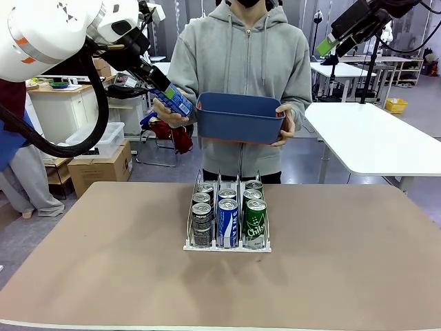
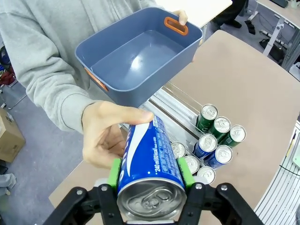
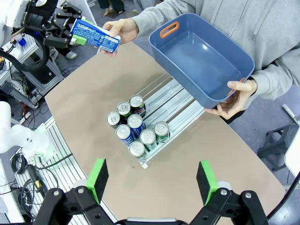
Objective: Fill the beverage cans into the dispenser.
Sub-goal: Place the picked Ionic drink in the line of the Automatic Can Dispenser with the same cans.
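Now the left gripper is clamped on a blue-and-white can that the person's hand also touches, a handover, and next must carry it down to the dispenser below, while the right gripper hangs open.

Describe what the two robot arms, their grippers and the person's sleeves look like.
Both arms are glossy white with rounded joints; the left arm shows an orange ring mark and a thick black cable looping below it. The left gripper and right gripper are black with bright green pads. The person's sleeves are grey hoodie fabric.
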{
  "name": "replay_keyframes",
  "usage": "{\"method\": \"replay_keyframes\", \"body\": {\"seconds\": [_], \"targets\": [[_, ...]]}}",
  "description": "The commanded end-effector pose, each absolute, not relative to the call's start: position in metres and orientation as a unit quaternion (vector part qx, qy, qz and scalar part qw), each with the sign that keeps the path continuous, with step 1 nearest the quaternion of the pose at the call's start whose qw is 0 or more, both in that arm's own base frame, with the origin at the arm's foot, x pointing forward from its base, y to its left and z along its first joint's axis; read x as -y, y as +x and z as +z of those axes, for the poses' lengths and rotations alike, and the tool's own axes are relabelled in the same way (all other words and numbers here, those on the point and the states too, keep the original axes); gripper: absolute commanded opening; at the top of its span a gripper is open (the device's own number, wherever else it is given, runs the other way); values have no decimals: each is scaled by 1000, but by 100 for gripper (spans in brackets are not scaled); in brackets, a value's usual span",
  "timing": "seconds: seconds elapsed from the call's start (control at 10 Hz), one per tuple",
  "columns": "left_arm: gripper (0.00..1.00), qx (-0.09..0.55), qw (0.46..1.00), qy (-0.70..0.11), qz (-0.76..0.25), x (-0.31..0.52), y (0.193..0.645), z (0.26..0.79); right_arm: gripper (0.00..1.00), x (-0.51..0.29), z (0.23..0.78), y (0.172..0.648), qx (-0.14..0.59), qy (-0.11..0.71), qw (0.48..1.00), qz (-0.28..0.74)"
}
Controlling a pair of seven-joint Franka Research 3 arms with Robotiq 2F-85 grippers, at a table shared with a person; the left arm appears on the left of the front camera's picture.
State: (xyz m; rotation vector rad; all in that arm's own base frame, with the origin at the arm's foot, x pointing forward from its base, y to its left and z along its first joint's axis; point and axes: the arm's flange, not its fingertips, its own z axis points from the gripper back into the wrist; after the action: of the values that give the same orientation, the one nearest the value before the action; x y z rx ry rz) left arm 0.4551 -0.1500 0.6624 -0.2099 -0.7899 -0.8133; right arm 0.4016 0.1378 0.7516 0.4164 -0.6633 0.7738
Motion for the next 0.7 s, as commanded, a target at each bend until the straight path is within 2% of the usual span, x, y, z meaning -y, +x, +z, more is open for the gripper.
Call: {"method": "replay_keyframes", "body": {"seconds": [0.0, 0.6], "targets": [[0, 376, 834, -96, -391, 148, 455, 664, 100, -138, 751, 401, 315, 199, 852, 369], [0, 376, 834, -96, -391, 148, 455, 664, 100, -138, 751, 401, 315, 199, 852, 369]]}}
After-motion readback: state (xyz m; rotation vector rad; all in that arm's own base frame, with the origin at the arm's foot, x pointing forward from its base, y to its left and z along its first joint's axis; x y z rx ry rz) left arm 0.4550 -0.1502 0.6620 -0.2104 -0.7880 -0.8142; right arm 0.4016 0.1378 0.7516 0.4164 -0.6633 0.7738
